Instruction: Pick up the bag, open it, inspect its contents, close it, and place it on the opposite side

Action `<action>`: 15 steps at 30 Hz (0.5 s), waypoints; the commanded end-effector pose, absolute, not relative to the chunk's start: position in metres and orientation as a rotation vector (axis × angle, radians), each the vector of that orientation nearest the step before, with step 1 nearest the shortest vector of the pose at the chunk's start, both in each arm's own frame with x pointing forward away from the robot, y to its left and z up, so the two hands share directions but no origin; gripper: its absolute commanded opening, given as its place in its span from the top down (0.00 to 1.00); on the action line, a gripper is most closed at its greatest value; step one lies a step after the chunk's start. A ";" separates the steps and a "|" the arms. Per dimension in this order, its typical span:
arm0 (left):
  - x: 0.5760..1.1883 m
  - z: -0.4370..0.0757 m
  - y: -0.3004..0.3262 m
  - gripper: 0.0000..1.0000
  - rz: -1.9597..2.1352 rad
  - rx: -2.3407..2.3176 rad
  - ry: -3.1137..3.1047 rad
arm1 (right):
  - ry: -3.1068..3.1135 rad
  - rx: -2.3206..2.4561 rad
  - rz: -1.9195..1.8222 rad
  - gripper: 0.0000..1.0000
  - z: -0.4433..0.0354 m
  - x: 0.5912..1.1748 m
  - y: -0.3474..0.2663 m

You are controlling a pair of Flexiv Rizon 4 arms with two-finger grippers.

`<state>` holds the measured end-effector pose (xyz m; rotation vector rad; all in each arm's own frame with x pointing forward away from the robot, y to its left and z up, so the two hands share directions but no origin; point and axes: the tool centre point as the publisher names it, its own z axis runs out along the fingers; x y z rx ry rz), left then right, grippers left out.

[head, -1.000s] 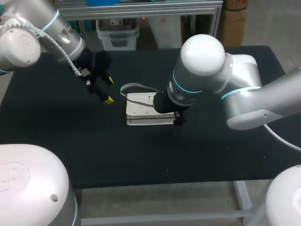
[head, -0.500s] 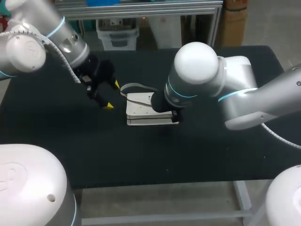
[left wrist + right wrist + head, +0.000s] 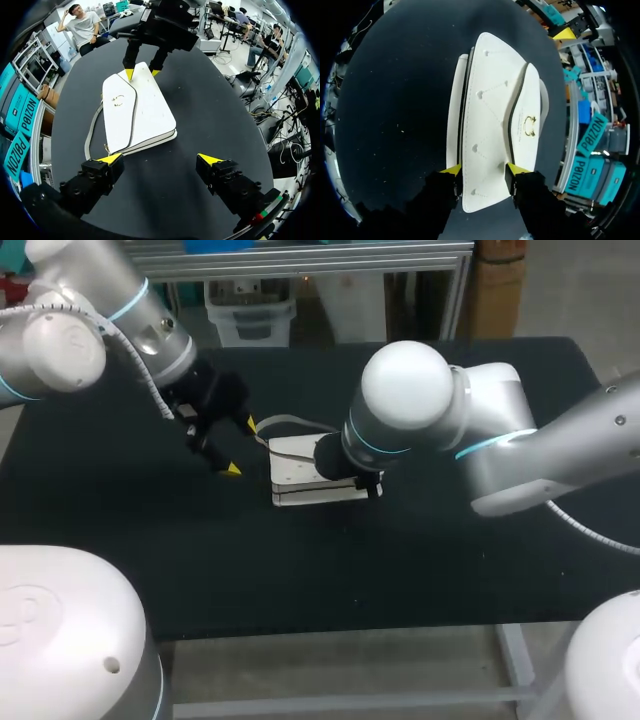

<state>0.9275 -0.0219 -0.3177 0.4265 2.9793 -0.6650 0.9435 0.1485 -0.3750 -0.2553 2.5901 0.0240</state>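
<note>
A white bag [image 3: 298, 476] with a grey strap [image 3: 285, 423] lies flat on the black table [image 3: 420, 560]. My right gripper [image 3: 484, 170] stands over the bag's [image 3: 490, 125] right end. Its yellow fingertips [image 3: 452, 170] press that end from both sides. In the head view my right wrist hides those fingers. The left wrist view shows the right gripper [image 3: 142, 73] at the bag's [image 3: 140, 112] far end. My left gripper [image 3: 232, 447] hangs just left of the bag, apart from it. It is open [image 3: 160, 160], with nothing between its fingers.
The bag's strap [image 3: 90, 135] curls on the table off the bag's side nearer the table's back edge. A small gold clasp [image 3: 530, 126] sits on the flap. Bare black tabletop surrounds the bag, widest toward the front edge [image 3: 350, 625].
My right gripper's fingers have closed in onto the bag's end and the arm has shifted slightly left. My left gripper has moved a little toward the bag.
</note>
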 end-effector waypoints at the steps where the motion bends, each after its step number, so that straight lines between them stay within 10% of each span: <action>1: 0.930 -0.320 -0.023 0.00 -0.648 0.453 2.985 | 2.590 -0.258 0.024 0.51 -0.382 0.947 0.151; 15: 0.932 -0.323 -0.025 0.00 -0.647 0.497 2.995 | 2.562 -0.279 0.071 0.51 -0.372 0.943 0.140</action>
